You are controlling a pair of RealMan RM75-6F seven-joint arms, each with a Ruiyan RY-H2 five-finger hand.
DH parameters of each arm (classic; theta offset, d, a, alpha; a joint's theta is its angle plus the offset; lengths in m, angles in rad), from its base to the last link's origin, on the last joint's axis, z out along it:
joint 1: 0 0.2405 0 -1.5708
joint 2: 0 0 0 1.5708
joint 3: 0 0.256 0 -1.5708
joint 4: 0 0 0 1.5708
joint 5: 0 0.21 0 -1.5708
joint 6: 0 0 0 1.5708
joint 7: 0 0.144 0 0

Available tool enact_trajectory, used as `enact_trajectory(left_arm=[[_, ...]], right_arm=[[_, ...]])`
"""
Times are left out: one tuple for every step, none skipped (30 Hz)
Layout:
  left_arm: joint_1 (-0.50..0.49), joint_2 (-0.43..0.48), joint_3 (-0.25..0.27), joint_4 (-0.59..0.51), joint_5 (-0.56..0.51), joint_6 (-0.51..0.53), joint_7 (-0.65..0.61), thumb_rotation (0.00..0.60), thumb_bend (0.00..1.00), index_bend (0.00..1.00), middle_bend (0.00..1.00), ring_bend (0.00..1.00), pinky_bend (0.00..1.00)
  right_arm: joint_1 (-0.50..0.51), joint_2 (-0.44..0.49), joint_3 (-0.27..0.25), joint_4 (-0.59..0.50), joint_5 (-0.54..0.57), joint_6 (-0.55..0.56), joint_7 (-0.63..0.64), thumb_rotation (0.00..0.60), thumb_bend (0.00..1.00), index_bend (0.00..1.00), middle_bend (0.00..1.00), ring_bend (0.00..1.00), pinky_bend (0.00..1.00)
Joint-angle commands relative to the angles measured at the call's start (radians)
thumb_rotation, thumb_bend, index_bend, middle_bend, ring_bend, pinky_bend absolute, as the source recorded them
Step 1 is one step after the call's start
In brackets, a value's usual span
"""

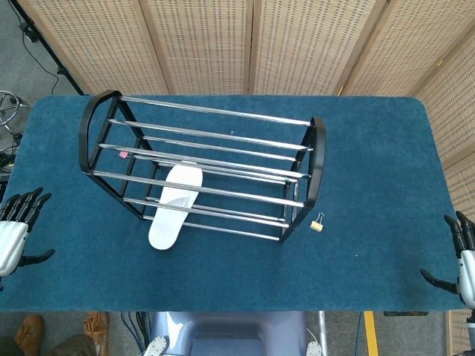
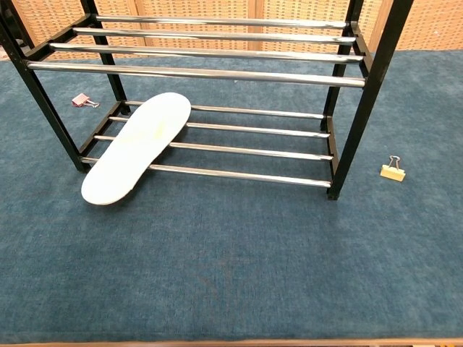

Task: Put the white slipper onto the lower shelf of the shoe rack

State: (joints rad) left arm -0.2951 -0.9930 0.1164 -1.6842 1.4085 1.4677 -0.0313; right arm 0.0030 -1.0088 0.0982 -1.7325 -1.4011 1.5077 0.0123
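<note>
Your left robot hand (image 1: 15, 226): empty, fingers spread, at the worktop's (image 1: 371, 148) left edge. Pink binder clip (image 2: 81, 100): behind the shoe rack's (image 1: 315, 167) left end. White slipper (image 2: 137, 146): lying slantwise, toe on the lower shelf (image 2: 246, 152) rails, heel overhanging in front. Gold binder clip (image 2: 393, 170): right of rack. Your right robot hand (image 1: 462, 258): released, fingers apart, far right.

White slipper (image 1: 173, 207) half on shoe rack (image 1: 204, 169) lower shelf.
</note>
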Motion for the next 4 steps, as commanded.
enact_trajectory(left_arm=[[0.016, -0.053, -0.027, 0.057, 0.021, 0.013, 0.000, 0.600, 0.00, 0.00, 0.00, 0.00, 0.00], [0.019, -0.062, -0.033, 0.071, 0.029, 0.019, -0.003, 0.600, 0.00, 0.00, 0.00, 0.00, 0.00], [0.021, -0.070, -0.040, 0.084, 0.035, 0.025, -0.004, 0.600, 0.00, 0.00, 0.00, 0.00, 0.00], [0.023, -0.076, -0.044, 0.093, 0.040, 0.028, -0.006, 0.600, 0.00, 0.00, 0.00, 0.00, 0.00]], right_arm=[[-0.001, 0.001, -0.001, 0.001, -0.001, 0.000, 0.002, 0.600, 0.06, 0.00, 0.00, 0.00, 0.00], [-0.001, 0.001, -0.001, 0.002, -0.002, 0.000, 0.002, 0.600, 0.06, 0.00, 0.00, 0.00, 0.00], [-0.001, 0.000, -0.002, 0.002, -0.004, 0.001, 0.001, 0.600, 0.06, 0.00, 0.00, 0.00, 0.00], [-0.001, 0.000, -0.002, 0.002, -0.005, 0.001, 0.000, 0.600, 0.06, 0.00, 0.00, 0.00, 0.00]])
